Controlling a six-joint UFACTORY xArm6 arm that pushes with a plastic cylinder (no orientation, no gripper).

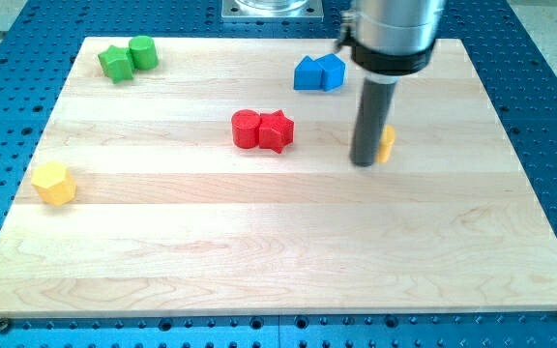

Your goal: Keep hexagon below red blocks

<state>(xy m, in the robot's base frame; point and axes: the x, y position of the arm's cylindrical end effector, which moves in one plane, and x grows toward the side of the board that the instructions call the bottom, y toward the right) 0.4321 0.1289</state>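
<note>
A yellow hexagon block point(53, 183) lies near the board's left edge, lower in the view than the red blocks. A red cylinder point(246, 129) and a red star point(276, 130) touch each other near the board's middle. My tip point(364, 160) rests on the board to the right of the red star, apart from it. A second yellow block point(386, 143) sits right behind the rod, mostly hidden, its shape unclear.
A green star point(115, 64) and green cylinder point(143, 51) sit together at the top left. Two blue blocks point(318, 72) touch at the top middle, just left of the rod. The wooden board point(278, 251) lies on a blue perforated table.
</note>
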